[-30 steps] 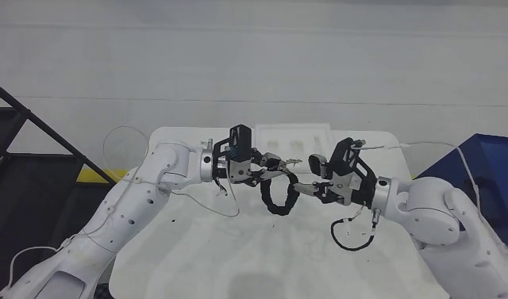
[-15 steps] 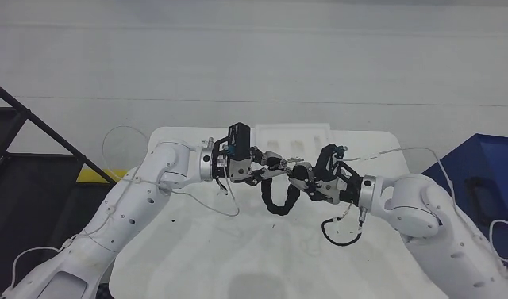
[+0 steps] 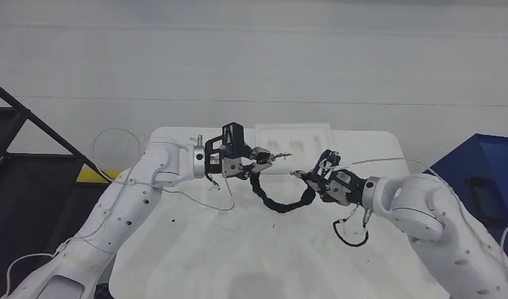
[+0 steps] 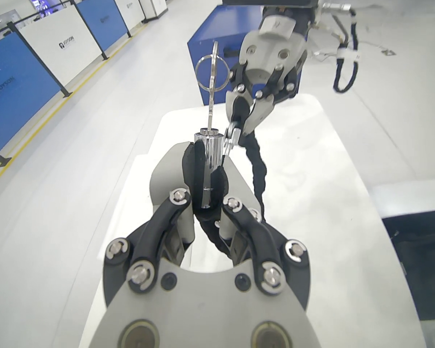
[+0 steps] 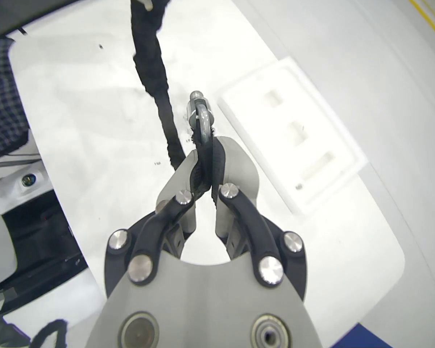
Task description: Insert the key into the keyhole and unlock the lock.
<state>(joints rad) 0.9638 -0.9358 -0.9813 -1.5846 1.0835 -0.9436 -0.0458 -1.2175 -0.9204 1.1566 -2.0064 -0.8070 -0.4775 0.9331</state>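
Over the bench (image 3: 238, 251), the lock (image 4: 207, 155) with its key (image 4: 211, 106) is held by the left jaws, the cable end (image 5: 199, 112) by the right jaws.

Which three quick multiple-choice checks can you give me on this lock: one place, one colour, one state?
1. Where is the key?
A. in the lock cylinder
B. on the table
C. in the foam tray

2. What colour is the cable?
A. red
B. black
C. yellow

3. How is the right claw?
A. open
B. shut on the cable end
C. shut on the key

Answers:
1 A, the key stands in the top of the lock cylinder, which the left claw grips.
2 B, the braided cable is black along its whole length.
3 B, its fingers clamp the cable end, with the metal pin sticking out free.
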